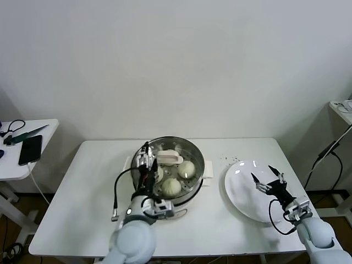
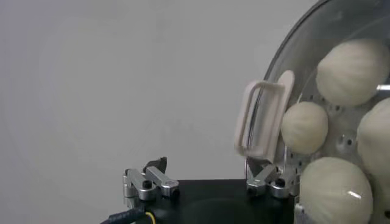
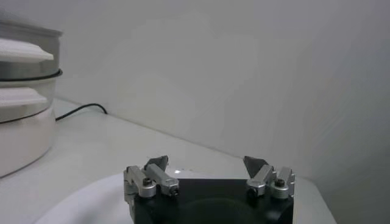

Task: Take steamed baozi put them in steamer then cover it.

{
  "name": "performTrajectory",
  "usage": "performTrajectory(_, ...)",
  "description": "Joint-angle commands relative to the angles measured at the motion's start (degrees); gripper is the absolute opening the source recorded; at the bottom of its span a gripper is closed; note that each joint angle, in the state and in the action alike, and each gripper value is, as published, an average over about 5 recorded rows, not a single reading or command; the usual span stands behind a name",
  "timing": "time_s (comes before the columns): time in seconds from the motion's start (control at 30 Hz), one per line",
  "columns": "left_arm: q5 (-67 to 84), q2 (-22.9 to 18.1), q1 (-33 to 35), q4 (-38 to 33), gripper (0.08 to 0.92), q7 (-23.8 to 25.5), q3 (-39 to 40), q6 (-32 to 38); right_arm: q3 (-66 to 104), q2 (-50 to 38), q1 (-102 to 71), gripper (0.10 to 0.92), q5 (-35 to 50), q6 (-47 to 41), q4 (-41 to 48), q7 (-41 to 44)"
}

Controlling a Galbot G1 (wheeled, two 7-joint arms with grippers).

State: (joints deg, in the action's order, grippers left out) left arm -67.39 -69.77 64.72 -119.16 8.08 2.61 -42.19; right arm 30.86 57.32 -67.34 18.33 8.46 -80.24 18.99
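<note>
— Now, about the left gripper [image 1: 149,163]: spread or closed?

— Spread wide, with nothing between the fingers. Hangs low over the left side of the steamer [image 1: 198,157], just beside the white handle [image 2: 261,117] of the glass lid [image 2: 291,45]. Touching the handle or not: cannot say.

— And the lid, on the pot already?

— Seems so. Lies over the opening, handle up, with the buns visible through the glass. Fully seated all around the rim: hard to confirm, since part of it is hidden behind the gripper.

— How many steamed baozi [image 2: 304,126] inside?

— Four in the left wrist view, close together on the perforated tray. Only two plainly seen from the head, the others partly covered by the gripper and the lid's handle.

— Anything left outside?

— No bun anywhere on the table [image 1: 82,192]. White plate [image 1: 239,184] to the right of the steamer: nothing on it.

— The right gripper [image 1: 263,175]?

— Open too, holding nothing, idle over the plate, well apart from the pot.

— So, how far along?

— Probably at the end: loading done, cover apparently placed. Left to do, by my judgement: only draw the left arm away without pushing the handle, and check the seating of the lid.
</note>
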Motion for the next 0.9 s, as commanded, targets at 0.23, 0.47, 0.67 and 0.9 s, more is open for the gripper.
performTrajectory(0.23, 38.48, 3.30, 13.07, -8.28, 0.823, -13.49, -18.12, 25.35, 0.77, 0.26, -0.59, 0.823, 1.30, -3.27, -3.69, -0.44)
performTrajectory(0.47, 49.86, 0.35, 20.51, -7.69, 0.823, -13.66, -31.16, 34.63, 1.24, 1.40, -2.48, 0.823, 1.29, -2.77, -6.24, -0.95)
performTrajectory(0.67, 61.79, -2.78, 23.24, -3.06, 0.823, -12.13, -40.55, 40.59, 1.21, 2.29, -3.40, 0.823, 1.26, -2.49, -7.78, -1.15)
performTrajectory(0.9, 71.13, -7.59, 26.19, 3.36, 0.823, -8.85, -47.21, 44.64, 1.27, 2.80, -4.25, 0.823, 1.29, -1.36, -8.49, -1.13)
